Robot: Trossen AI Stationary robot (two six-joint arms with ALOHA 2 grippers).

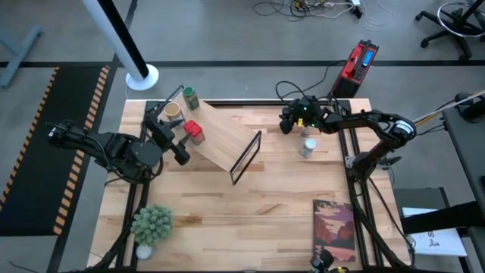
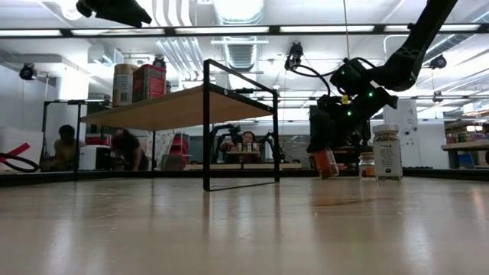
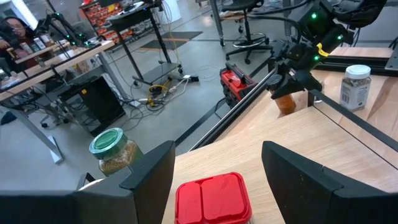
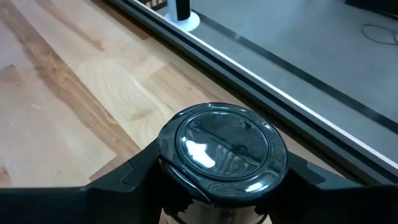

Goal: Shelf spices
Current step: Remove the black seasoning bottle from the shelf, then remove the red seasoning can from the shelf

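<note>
- Far left of the bench, the left tool hovers just beside the raised end of the shelf, fingers parted and holding nothing — the wrist view shows them spread over the red tin.
- On that raised end three spices are already parked: the red tin, the tan-topped jar and the green-lidded jar, close together near the bench's back-left corner.
- Moving right, the black metal frame props the shelf's other end; the plank between is bare.
- Further right, the right tool is around the dark-lidded jar — fingers hug both sides just under the glossy cap, and in the low view the jar hangs tilted just above the bench.
- That jar looks small, rigid and light, though the smooth lid could slip; the body below the cap is the sensible place to pinch.
- Just beside it stands the white-lidded jar, upright, untouched, waiting.
</note>
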